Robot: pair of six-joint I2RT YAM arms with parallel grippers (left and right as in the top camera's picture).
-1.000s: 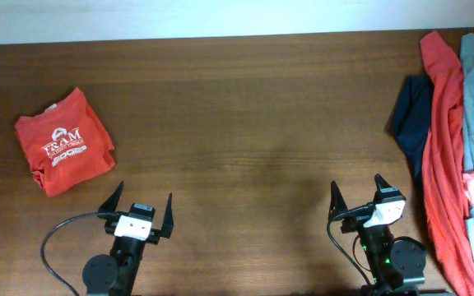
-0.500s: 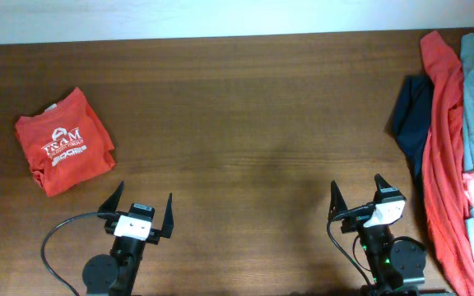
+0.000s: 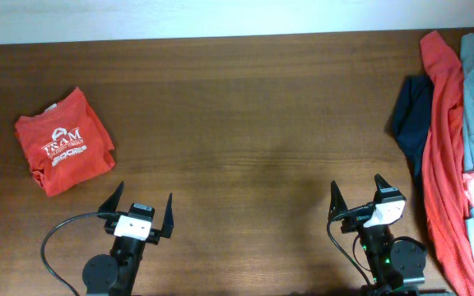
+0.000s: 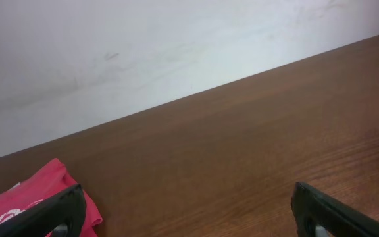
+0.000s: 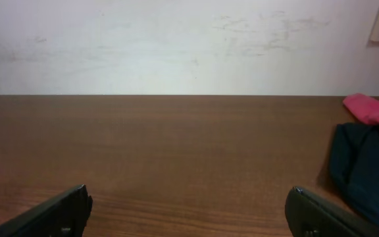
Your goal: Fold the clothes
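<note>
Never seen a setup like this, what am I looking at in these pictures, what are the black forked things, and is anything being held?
A robot with two arms sits at a wooden table. One picture looks straight down from above. The black forks near its bottom edge are two-finger claws: the left gripper and the right gripper, both open, holding nothing. The other two pictures come from cameras on each wrist, looking low across the table; the dark shapes in their lower corners are the claws' own fingers. On the table lie a folded orange-red T-shirt, at the left, and an unfolded pile of clothes, red, grey-blue, pink and navy, at the right edge.
</note>
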